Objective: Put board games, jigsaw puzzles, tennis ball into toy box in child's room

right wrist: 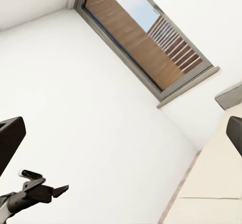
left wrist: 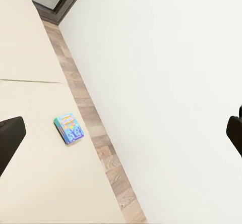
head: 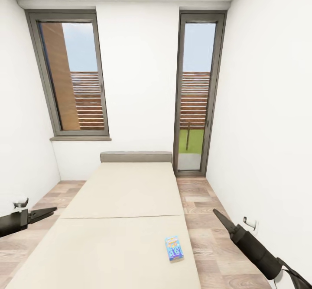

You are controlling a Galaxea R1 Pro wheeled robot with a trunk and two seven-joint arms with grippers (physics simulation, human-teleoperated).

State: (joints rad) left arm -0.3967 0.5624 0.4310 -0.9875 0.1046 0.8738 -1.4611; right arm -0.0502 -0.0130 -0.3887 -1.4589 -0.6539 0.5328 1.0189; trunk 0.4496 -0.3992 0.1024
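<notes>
Your left gripper [head: 54,210] and right gripper [head: 215,212], jaws parted and empty, flank the bed [head: 125,193]; board game [head: 173,248] lies nearer the right, awaiting pickup.

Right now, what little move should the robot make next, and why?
Probably reach the right claw down toward the board game. It lies flat near the bed's right edge, nearer that arm, and both claws hang apart from it, holding nothing.

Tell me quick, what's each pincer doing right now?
Left pincer: open and empty, held beside the bed.
Right pincer: open and empty, held off the bed's other side.
</notes>
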